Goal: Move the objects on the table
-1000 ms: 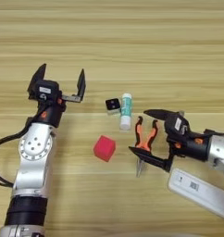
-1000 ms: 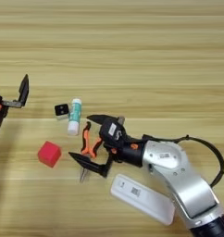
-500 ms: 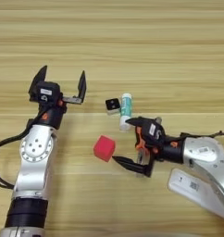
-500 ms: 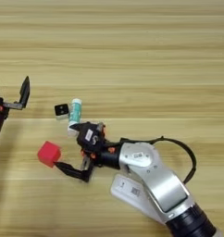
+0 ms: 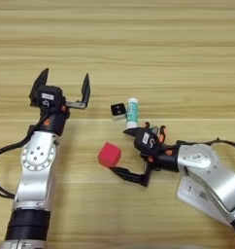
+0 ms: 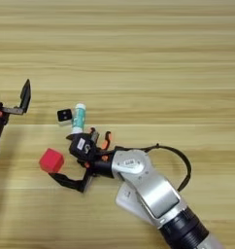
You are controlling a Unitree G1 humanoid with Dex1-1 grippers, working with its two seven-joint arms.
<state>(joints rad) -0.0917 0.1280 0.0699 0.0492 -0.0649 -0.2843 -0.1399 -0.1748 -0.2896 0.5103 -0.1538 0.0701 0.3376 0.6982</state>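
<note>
My right gripper (image 5: 120,151) stands open just right of the small red cube (image 5: 109,154), its lower finger reaching under the cube's near corner. Whether it touches the cube I cannot tell. The orange-handled pliers (image 5: 161,133) lie behind the wrist, mostly hidden. A white glue stick (image 5: 132,113) with a green label and a tiny black-and-white cube (image 5: 118,110) lie side by side a little further back. The long white bar (image 5: 201,198) lies under my right forearm. My left gripper (image 5: 62,86) is open and held idle at the left.
The wooden table (image 5: 139,44) stretches wide behind the objects. My left arm (image 5: 34,165) runs down the left side. A black cable (image 6: 180,160) loops beside the right arm.
My right gripper has swung left, away from the pliers, and now opens at the red cube. The left arm and the other objects have stayed put.
</note>
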